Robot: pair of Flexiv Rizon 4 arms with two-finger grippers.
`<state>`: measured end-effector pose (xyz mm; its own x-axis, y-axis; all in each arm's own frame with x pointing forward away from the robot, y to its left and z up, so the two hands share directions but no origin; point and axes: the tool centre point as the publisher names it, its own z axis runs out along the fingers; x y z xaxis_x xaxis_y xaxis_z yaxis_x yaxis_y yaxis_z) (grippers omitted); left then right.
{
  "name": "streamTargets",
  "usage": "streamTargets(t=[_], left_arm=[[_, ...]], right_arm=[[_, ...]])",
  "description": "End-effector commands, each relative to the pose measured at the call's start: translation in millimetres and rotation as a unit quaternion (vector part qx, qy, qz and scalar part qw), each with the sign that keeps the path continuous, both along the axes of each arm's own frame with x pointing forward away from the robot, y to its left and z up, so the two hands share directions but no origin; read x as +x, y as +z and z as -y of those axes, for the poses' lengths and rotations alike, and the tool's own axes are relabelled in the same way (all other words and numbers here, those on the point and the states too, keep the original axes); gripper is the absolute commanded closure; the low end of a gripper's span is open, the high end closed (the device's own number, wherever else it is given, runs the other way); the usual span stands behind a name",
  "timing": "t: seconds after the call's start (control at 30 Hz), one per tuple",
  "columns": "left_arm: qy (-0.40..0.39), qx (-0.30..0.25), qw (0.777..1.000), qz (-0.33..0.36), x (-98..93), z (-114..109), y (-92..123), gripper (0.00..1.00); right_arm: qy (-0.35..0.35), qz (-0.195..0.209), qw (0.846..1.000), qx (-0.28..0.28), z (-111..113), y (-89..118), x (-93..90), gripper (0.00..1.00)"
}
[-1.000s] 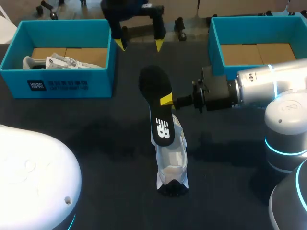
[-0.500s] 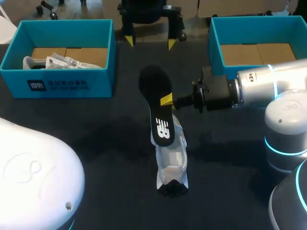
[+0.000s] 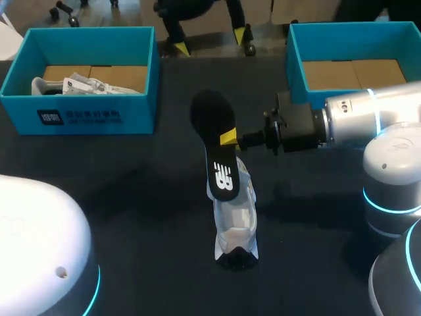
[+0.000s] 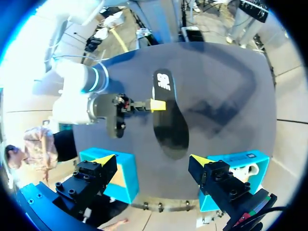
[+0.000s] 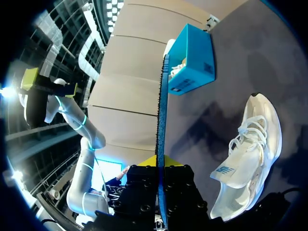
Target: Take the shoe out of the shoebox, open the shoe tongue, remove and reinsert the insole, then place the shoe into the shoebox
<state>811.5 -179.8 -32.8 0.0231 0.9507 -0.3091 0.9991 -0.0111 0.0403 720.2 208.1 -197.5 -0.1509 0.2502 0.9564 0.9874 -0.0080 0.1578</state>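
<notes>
Left shoebox (image 3: 92,115) at table (image 3: 131,184) 10 o'clock, second shoe (image 3: 49,85) inside. Left gripper (image 3: 212,41) at 12 o'clock, fingers spread wide, empty. Black insole (image 3: 216,141) mid-table, pinched by right gripper (image 3: 227,137) fingers from 3 o'clock. White shoe (image 3: 233,217) on table, 6 o'clock. Right shoebox (image 3: 296,66) at 2 o'clock.

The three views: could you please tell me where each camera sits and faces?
Head view: above and behind the robot, looking down on the table; shows right arm, right gripper shut on the insole, left gripper at the far edge.
Left wrist view: on the left arm over the far edge, looking down past its open fingers.
Right wrist view: on the right arm, looking along the edge-on insole.
Shared: all show the insole; head and right wrist views show the shoe.
</notes>
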Motion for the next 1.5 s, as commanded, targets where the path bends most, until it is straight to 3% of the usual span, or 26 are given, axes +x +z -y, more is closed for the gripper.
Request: streamTargets(t=[0.03, 0.27, 0.53, 1.0, 1.23, 1.5], left_arm=[[0.029, -0.271, 0.962, 0.035, -14.1, -16.7, 0.0, 0.0], [0.092, -0.411, 0.906, 0.041, -10.7, -30.2, 1.6, 0.0], [0.121, -0.502, 0.856, 0.041, -20.2, -39.8, -0.1, 0.0], [0.146, -0.583, 0.799, 0.014, -23.6, -66.7, -14.6, 0.0], [0.104, -0.648, 0.755, -0.018, -29.7, -70.2, -23.3, 0.0], [0.087, -0.646, 0.758, -0.021, -30.9, -70.6, -24.6, 0.0]], right_arm=[[-0.002, 0.0, 1.0, 0.0, -1.7, -0.3, -0.5, 1.0], [-0.002, 0.0, 1.0, 0.0, -1.7, -0.3, -0.5, 1.0], [-0.002, 0.0, 1.0, 0.0, -1.7, -0.3, -0.5, 1.0], [-0.002, 0.0, 1.0, 0.0, -1.7, -0.3, -0.5, 1.0], [-0.002, 0.0, 1.0, 0.0, -1.7, -0.3, -0.5, 1.0], [-0.002, 0.0, 1.0, 0.0, -1.7, -0.3, -0.5, 1.0]])
